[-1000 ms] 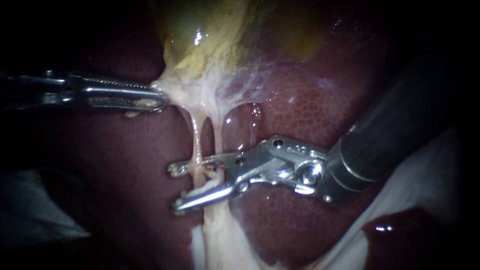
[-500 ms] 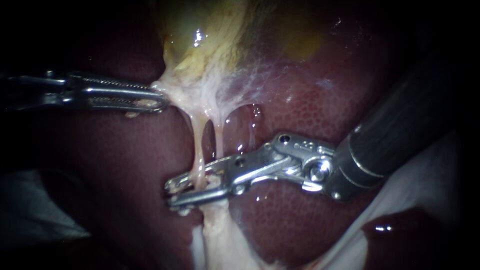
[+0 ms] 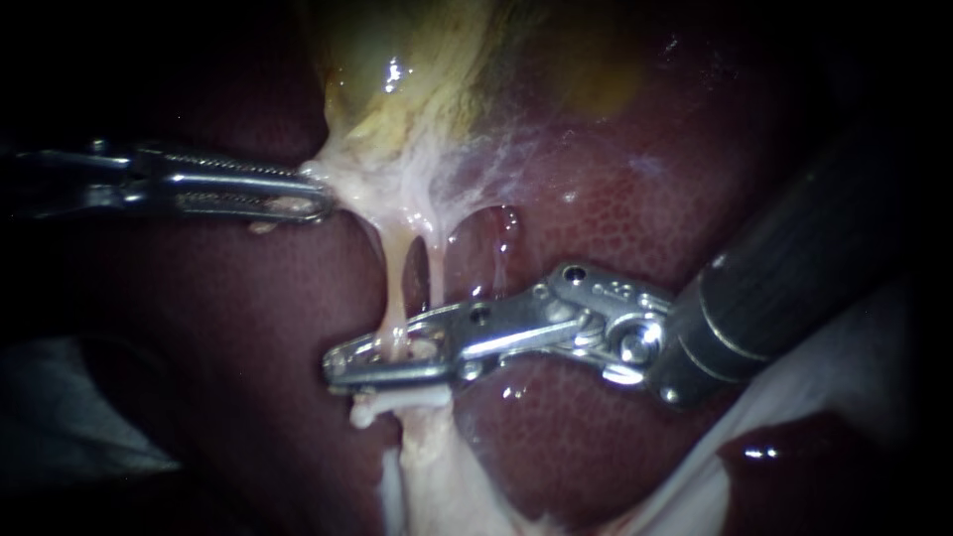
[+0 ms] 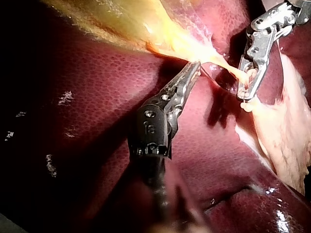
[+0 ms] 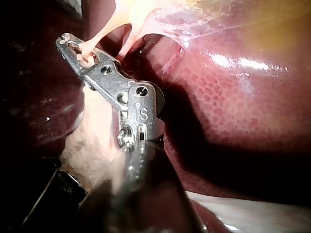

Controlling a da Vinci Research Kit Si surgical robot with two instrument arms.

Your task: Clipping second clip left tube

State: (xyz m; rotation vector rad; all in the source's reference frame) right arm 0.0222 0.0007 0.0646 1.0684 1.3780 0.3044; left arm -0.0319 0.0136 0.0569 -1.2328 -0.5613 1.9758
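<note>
Endoscope: the right instrument's [image 3: 338,365] slotted steel jaws were clamped across the left tube [image 3: 397,288], a pale, wet strand, just above a white clip [image 3: 397,400]. The right tube [image 3: 437,283] ran close beside it and might get caught in the bite. The left instrument's [image 3: 318,199] toothed jaws were clamped on the gallbladder's [image 3: 397,89] stringy white edge.

Left wrist: the tube [image 4: 228,65] stretched thin and taut over the mottled liver [image 4: 97,87]; a harder pull could tear it.

Right wrist: the tube [image 5: 99,34] showed through the jaw slots; a skewed bite might seal it badly.
</note>
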